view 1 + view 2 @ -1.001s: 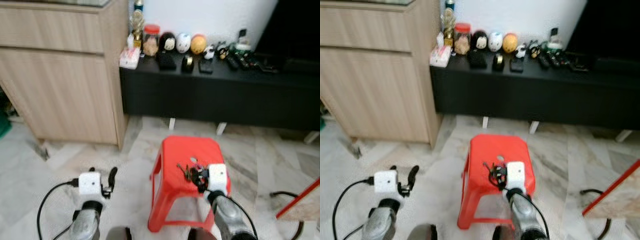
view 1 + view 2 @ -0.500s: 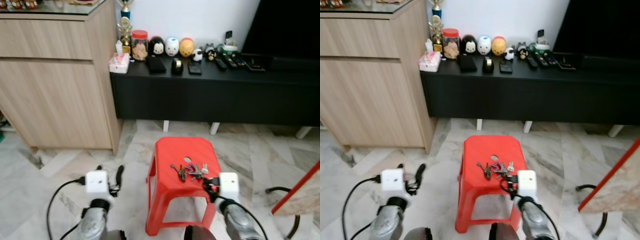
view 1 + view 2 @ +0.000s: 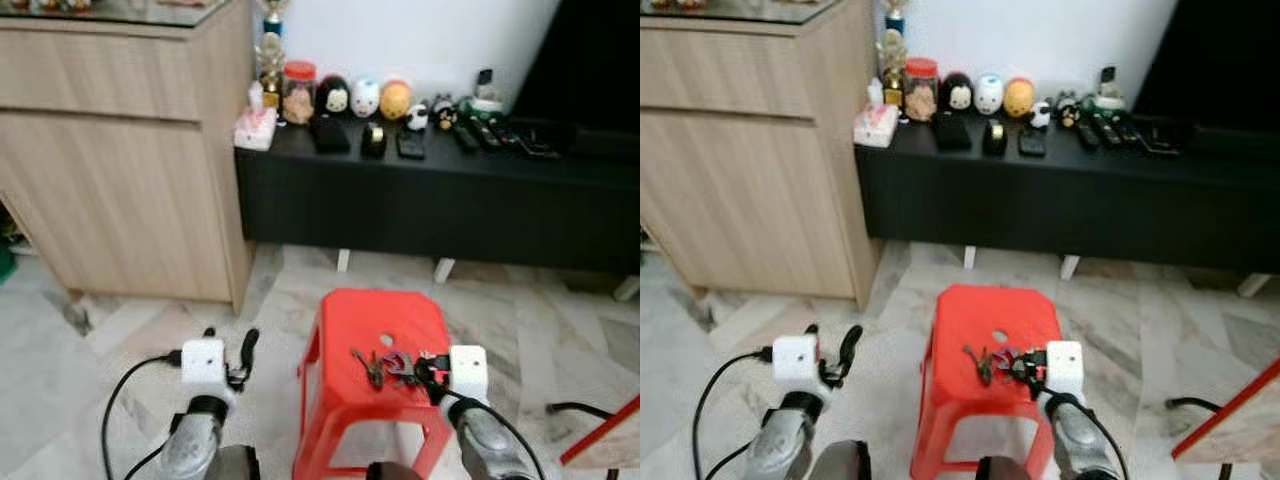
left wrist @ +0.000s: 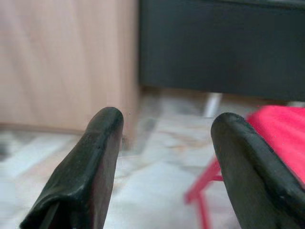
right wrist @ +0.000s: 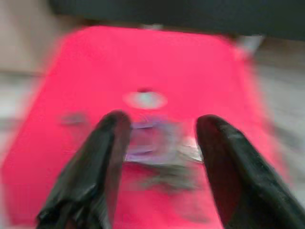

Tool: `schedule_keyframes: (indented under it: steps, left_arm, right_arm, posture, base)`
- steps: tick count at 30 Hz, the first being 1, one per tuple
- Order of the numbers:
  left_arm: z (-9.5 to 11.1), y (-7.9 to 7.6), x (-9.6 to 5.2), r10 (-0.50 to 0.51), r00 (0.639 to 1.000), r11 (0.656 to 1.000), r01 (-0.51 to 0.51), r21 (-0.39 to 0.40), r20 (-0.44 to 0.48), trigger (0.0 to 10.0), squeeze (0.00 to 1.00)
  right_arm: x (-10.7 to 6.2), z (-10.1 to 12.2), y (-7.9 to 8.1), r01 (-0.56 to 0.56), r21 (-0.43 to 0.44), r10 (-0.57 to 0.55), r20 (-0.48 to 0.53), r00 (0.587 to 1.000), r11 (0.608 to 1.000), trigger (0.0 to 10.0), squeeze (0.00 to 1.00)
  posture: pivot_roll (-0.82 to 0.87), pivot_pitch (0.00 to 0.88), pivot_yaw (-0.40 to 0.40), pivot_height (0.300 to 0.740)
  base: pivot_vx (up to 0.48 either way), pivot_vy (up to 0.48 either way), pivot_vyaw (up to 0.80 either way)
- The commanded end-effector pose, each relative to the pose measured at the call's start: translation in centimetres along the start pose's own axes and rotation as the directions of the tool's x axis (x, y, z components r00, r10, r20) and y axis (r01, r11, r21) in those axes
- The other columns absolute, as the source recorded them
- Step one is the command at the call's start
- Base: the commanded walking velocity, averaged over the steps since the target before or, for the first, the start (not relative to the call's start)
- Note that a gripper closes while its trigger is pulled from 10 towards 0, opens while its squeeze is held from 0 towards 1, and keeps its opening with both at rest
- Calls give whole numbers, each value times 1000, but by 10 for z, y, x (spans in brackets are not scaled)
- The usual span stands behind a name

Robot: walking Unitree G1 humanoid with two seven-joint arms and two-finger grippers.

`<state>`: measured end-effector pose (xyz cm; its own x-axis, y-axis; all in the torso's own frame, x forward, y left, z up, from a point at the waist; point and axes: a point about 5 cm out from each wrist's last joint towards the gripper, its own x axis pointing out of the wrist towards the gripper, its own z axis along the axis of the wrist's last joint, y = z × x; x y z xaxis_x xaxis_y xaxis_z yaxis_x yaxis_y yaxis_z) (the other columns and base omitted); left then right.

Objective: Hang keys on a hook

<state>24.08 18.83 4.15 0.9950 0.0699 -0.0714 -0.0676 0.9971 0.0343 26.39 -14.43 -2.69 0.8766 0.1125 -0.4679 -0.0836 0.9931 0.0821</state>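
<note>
Since a second ago the right claw (image 3: 428,368) has moved a little lower by the keys (image 3: 385,366), which lie on the red stool (image 3: 345,318). Its fingers are spread, empty, straddling them. Reach step; next, lower and close. Left claw (image 3: 240,352) hangs open.

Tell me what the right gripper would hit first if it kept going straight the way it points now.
Most likely the keys lying on the red stool. The right gripper is open and aimed at them, one finger to each side. The wrist view is blurred, so depth is uncertain; it may touch the stool top just beneath.
</note>
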Motion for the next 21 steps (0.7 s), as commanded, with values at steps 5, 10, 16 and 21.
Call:
schedule_keyframes:
  steps: [5,10,16,21]
  left_arm:
    - [1,-13,3,-30,1000,999,30,-26,5,10000,0]
    - [1,-14,3,-33,999,999,33,-28,1,10000,0]
    - [1,-15,4,-35,999,999,35,-27,2,10000,0]
    - [0,-14,3,-32,999,999,32,-26,-2,10000,0]
  right_arm:
    - [-4,-8,-16,-3,-103,-5,-78,997,995,10000,0]
    - [-8,-18,-28,31,-197,-65,-167,984,980,10000,0]
    - [-10,-21,-28,-13,-239,-33,-188,982,971,10000,0]
    - [-10,-22,-24,-67,-283,11,-195,981,957,10000,0]
  posture:
    - [69,0,-101,604]
    - [62,0,-99,604]
    - [65,0,-101,604]
    - [64,0,-102,604]
  base:
    - [0,0,0]
    - [0,0,0]
    - [0,0,0]
    - [0,0,0]
